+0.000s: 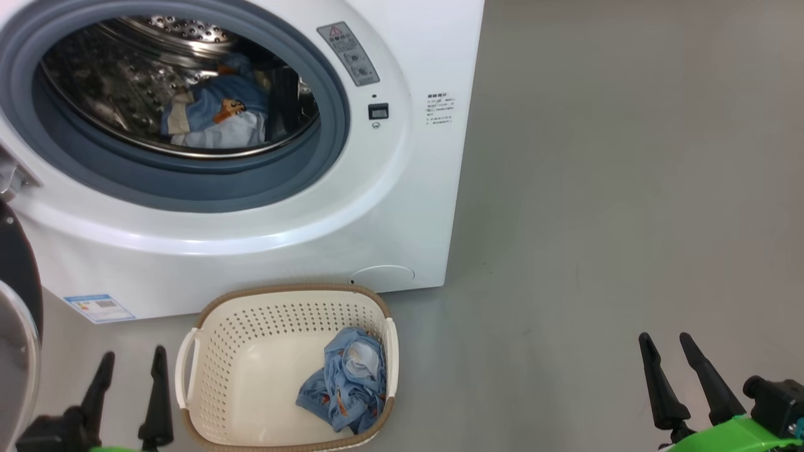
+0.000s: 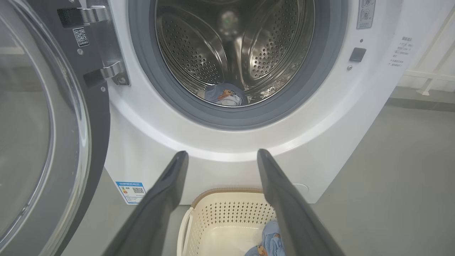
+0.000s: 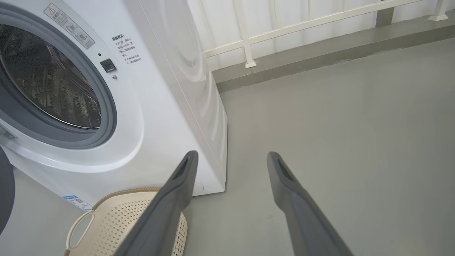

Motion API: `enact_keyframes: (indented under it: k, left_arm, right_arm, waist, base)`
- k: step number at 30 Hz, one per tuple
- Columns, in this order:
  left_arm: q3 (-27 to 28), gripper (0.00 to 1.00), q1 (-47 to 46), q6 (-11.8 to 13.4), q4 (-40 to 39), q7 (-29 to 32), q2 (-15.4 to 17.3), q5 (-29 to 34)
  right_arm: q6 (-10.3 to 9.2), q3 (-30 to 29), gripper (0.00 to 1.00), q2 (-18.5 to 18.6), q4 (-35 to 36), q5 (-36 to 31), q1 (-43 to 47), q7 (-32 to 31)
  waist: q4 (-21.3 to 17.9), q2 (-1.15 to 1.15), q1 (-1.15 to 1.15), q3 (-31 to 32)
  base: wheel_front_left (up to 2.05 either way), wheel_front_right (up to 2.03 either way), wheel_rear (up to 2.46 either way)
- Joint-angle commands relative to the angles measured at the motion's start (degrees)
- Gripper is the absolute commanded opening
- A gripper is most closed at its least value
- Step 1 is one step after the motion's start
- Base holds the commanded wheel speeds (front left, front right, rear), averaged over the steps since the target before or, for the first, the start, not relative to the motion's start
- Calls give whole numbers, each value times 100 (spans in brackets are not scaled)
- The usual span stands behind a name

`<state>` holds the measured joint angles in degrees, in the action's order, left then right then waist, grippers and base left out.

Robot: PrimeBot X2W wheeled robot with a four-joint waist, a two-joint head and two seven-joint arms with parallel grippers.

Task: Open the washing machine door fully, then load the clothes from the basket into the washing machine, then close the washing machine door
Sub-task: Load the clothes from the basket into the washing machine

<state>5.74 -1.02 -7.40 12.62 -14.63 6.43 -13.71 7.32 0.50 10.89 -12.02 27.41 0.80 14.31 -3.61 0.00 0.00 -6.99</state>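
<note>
My left gripper (image 1: 134, 353) and right gripper (image 1: 664, 337) hover spread, empty, flanking the basket (image 1: 282, 290), parked before the open washing machine (image 1: 408, 188) for short carries (clothes (image 1: 345, 383) lie in it)

Grey floor (image 1: 597, 220) here, smooth and matte, running off to the right. The machine (image 1: 402, 207) sits square on it, a white box, its bottom edge flat on the grey. The basket (image 1: 264, 317) stands on the floor right in front of the machine's lower panel, upright, a handle on either side, very close to the panel, though whether they touch is hard to call. Over in the right wrist view, the floor carries on past the machine's side to a low grey step (image 3: 320, 53) along the wall, and a white rail foot (image 3: 250, 64) is planted on that step.
</note>
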Motion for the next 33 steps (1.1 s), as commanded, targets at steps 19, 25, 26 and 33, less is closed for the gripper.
enact_keyframes:
  k: [19,25,26,33]
  left_arm:
    - [241,100,516,-9,-637,-37,-100,45]
    - [223,100,506,-9,-629,-37,-100,41]
    - [223,100,496,-9,-627,-37,-102,38]
    - [103,100,344,-9,-472,-37,-97,-26]
  right_arm:
    - [17,34,100,130,190,21,244,69]
    - [17,64,100,112,205,22,209,69]
    - [17,70,100,109,209,22,200,69]
    - [17,72,100,55,248,9,57,69]
  waist:
    - [49,0,0,117]
    - [33,0,0,65]
    - [31,0,0,49]
    - [21,0,0,-169]
  base:
    - [0,0,0]
    - [0,0,0]
    - [0,0,0]
    - [0,0,0]
